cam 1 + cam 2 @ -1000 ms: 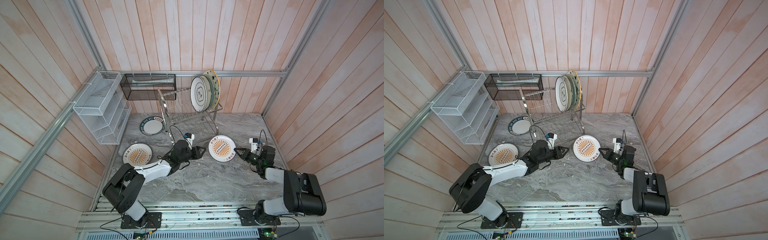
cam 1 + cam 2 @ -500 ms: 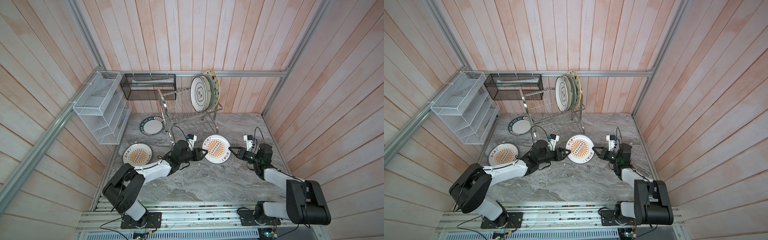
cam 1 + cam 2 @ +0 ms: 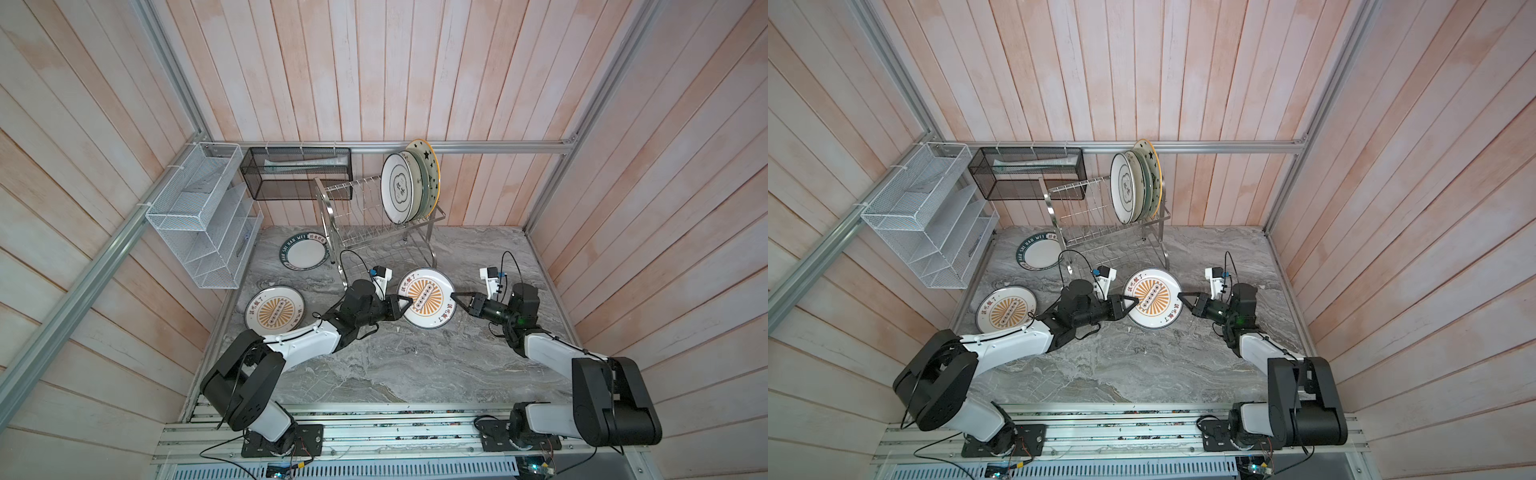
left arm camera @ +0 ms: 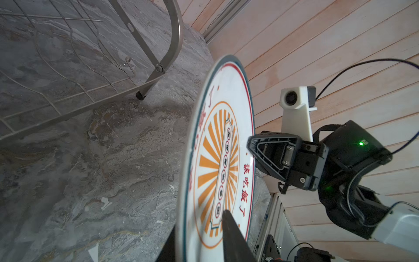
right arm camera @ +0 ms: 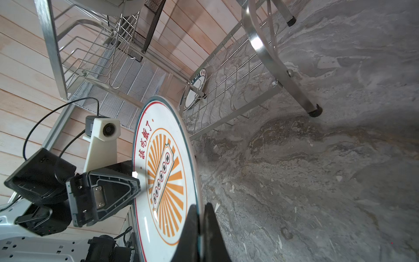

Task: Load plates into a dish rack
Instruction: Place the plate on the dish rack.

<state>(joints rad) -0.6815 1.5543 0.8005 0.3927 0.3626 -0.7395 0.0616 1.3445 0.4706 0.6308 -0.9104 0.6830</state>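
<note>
A white plate with an orange sunburst (image 3: 426, 297) (image 3: 1152, 299) hangs tilted above the table between both arms. My right gripper (image 3: 455, 298) (image 5: 200, 206) is shut on its right rim. My left gripper (image 3: 405, 305) (image 4: 199, 222) is closing around the opposite rim, one finger in front of the face and one behind. The steel dish rack (image 3: 358, 208) (image 3: 1088, 208) stands at the back, with three plates (image 3: 401, 193) upright at the right end of its top tier. A second sunburst plate (image 3: 274, 313) and a dark-rimmed plate (image 3: 305, 253) lie flat on the table at left.
A white mesh shelf unit (image 3: 203, 216) hangs on the left wall and a black mesh basket (image 3: 297, 174) on the back wall. The rack's lower wavy tier and legs (image 4: 140, 95) stand just behind the held plate. Wooden walls close in on three sides.
My right gripper carried the sunburst plate leftward and up off the table to my left gripper. The left jaws began closing around the plate's rim.
</note>
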